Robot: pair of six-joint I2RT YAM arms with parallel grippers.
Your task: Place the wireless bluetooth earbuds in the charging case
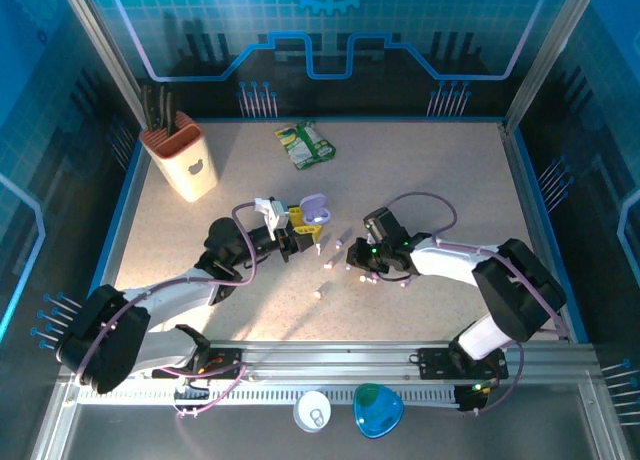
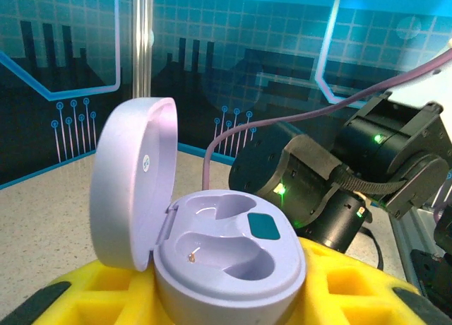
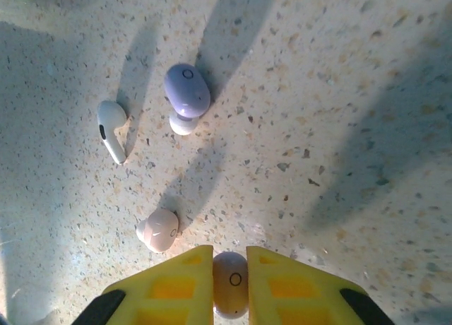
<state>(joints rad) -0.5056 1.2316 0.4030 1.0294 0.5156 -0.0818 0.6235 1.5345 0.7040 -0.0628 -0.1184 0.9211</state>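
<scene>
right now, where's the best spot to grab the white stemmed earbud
Across the head of the white stemmed earbud, probably from straight above: it lies flat on the table, clear of the purple earbud, leaving room either side.

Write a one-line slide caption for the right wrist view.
Right gripper shut on a pink earbud; a second pink earbud, a purple earbud and a white earbud lie on the table.

One earbud (image 3: 230,286) sits in the right claw (image 3: 229,253), three other earbuds (image 3: 187,92) on the table (image 3: 339,92) beyond.
</scene>
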